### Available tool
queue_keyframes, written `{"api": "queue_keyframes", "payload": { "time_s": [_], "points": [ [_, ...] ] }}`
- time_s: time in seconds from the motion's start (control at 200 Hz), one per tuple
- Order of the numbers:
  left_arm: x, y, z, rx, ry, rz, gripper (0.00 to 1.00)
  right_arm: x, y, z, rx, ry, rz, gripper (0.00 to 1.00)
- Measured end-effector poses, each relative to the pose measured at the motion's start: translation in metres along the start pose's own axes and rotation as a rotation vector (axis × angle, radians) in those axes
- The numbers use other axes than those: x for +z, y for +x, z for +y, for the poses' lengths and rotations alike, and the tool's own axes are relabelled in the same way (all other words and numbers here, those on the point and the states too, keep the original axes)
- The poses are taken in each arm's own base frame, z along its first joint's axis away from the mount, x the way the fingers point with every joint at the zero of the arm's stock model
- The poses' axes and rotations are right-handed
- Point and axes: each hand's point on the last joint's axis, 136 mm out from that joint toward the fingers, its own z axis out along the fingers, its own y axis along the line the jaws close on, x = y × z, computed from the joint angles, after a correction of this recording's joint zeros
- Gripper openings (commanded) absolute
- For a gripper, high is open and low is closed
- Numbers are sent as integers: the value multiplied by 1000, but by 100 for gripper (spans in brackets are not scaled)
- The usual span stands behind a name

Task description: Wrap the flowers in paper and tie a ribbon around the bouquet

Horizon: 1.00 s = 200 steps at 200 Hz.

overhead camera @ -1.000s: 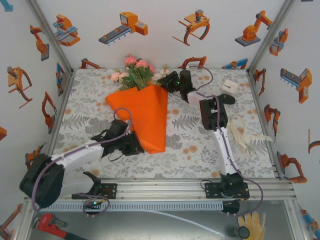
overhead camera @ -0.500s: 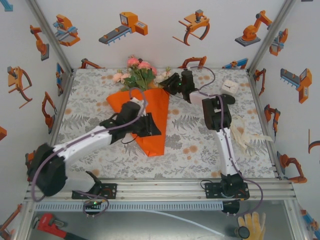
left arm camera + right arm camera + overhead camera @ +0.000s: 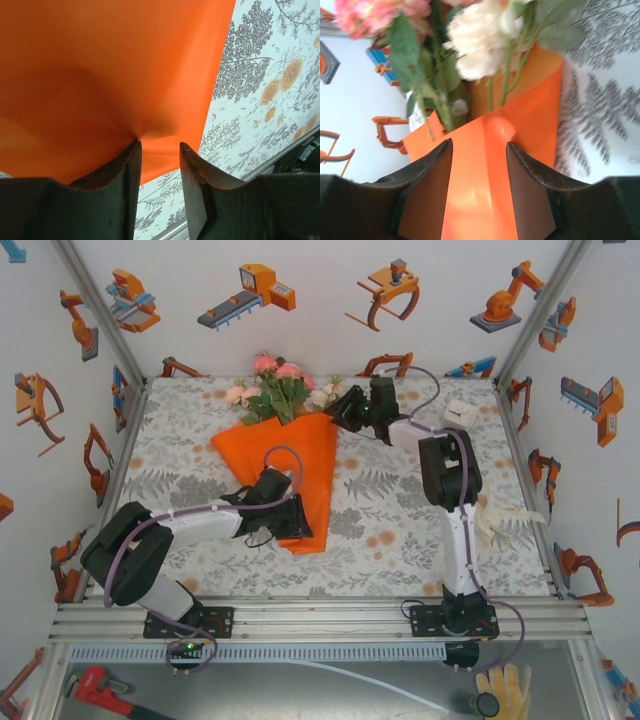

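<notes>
L gripper (image 3: 159, 144) – jaws part-closed, at the near narrow tip of the paper (image 3: 290, 455), which puckers at the fingers. The paper lies as a cone on the table (image 3: 390, 510), flowers (image 3: 272, 390) at its far wide end. R gripper (image 3: 479, 142) – jaws abt half apart, at the cone's far R rim, just beside the blooms. Vs 0.5 s ago: L gripper has moved from mid-cone to the tip.
</notes>
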Motion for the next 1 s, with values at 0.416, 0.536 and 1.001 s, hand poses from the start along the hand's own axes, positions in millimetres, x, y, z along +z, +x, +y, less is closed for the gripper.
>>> {"api": "queue_keyframes", "payload": {
  "time_s": [0.416, 0.536, 1.001],
  "points": [
    [0, -1, 2, -31, 19, -28, 38, -100, 177, 12, -3, -26, 167, 47],
    [1, -1, 2, -32, 21, -30, 38, -108, 240, -7, 19, 10, 244, 47],
    [-5, 2, 8, -43, 36, -66, 38, -106, 222, -22, 100, -38, 106, 47]
  ]
}}
